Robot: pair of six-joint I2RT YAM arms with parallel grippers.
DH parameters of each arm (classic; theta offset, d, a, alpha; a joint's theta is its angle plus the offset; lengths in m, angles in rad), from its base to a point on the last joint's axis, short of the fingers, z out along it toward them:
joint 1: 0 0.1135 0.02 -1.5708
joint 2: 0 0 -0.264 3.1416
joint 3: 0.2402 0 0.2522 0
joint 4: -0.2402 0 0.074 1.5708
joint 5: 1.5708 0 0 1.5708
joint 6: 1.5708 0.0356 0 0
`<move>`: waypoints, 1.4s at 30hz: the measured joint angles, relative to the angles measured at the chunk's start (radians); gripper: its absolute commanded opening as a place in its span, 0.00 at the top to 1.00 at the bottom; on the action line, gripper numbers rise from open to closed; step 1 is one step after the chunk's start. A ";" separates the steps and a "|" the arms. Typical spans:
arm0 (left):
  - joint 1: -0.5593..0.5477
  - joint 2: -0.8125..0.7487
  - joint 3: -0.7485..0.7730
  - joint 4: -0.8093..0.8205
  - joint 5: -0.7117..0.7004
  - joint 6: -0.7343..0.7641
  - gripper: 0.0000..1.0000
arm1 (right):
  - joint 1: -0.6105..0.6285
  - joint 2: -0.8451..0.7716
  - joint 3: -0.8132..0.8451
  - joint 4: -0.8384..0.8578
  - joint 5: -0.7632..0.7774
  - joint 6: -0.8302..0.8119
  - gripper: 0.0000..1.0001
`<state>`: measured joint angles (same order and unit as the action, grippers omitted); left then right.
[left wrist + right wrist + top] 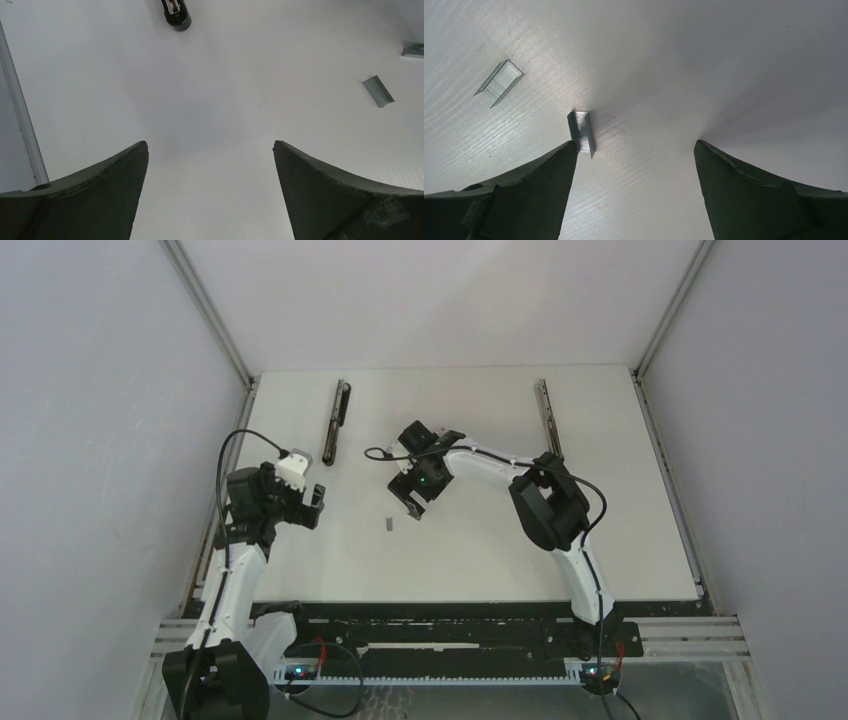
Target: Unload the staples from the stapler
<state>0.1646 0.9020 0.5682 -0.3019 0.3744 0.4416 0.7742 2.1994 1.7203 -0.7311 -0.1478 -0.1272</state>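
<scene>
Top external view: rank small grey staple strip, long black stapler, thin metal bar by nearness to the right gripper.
1. Small grey staple strip, just left of right gripper.
2. Long black stapler, back left.
3. Thin metal bar, back right.

Two short grey strips of staples (581, 131) lie loose, near each other, not touching.

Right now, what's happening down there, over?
Both jaws open, empty. Staples loose on table, one strip by right jaws' tip. Nothing in the way.
</scene>
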 measured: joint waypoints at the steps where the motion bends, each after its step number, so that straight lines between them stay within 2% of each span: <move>1: 0.000 0.000 0.000 0.000 0.000 0.000 0.00 | 0.000 0.000 0.000 0.000 0.000 0.000 0.14; 13: 0.000 0.000 0.000 0.000 0.000 0.006 0.00 | -0.029 0.000 0.000 -0.001 -0.055 0.000 0.19; 20: 0.001 0.000 0.000 0.000 0.000 0.006 0.00 | -0.048 0.000 0.001 -0.001 -0.080 0.002 0.29; 42: 0.001 0.000 0.000 0.000 0.000 0.007 0.00 | -0.041 0.017 0.024 -0.007 -0.074 0.004 0.29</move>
<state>0.1658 0.9020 0.5682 -0.3016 0.3744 0.4484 0.7334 2.2166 1.7443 -0.7380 -0.2218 -0.1230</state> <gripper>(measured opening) 0.996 0.712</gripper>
